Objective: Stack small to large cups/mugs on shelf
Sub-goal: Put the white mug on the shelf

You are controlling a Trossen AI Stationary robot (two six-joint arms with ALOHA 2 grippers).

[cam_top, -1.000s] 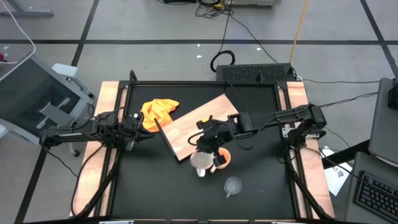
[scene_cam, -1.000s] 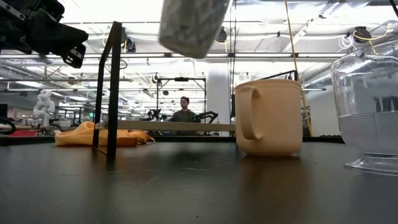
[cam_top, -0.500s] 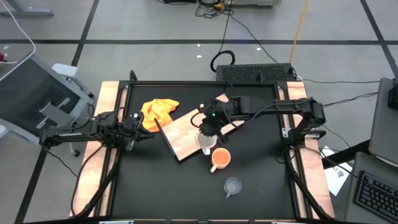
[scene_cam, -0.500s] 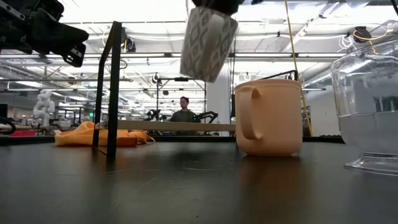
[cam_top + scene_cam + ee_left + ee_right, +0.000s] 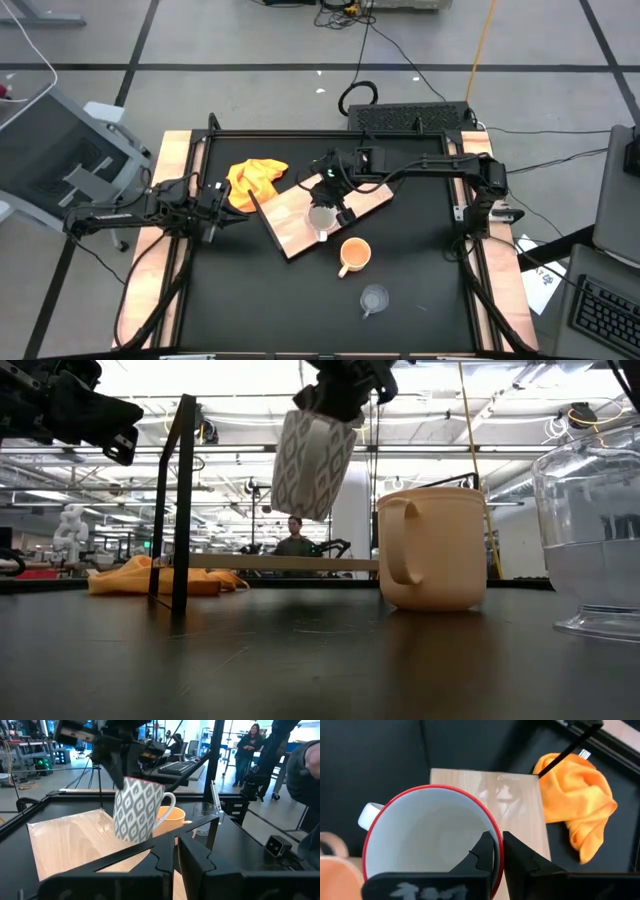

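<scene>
My right gripper [image 5: 331, 199] is shut on a white, grey-patterned mug [image 5: 322, 218] with a red rim, and holds it in the air over the light wooden shelf board [image 5: 285, 226]. The low view shows this mug [image 5: 313, 460] tilted, well above the board [image 5: 270, 563]. The yellow-orange mug [image 5: 352, 255] stands upright on the black table, nearer than the board. The clear glass cup [image 5: 373, 298] stands nearer still. My left gripper [image 5: 214, 201] waits shut at the table's left edge, pointing level. My right gripper pinches the mug's red rim [image 5: 496, 841] on the side away from the handle [image 5: 369, 815]. One finger [image 5: 484, 851] is inside the mug and one [image 5: 520, 855] outside. The fingers slant down from above. The mug hangs tilted below them, clear of the board.
A yellow-orange cloth [image 5: 255, 180] lies at the board's far left corner. A thin black post [image 5: 180, 500] stands on the table left of the hanging mug. Raised black rails frame the table [image 5: 200, 300]. People stand in the room beyond.
My right gripper has carried the white mug from left of the yellow-orange mug toward the table's far edge. The mug now hangs over the board. It has sunk a little and come slightly more upright, and the gripper has stayed shut on it.
</scene>
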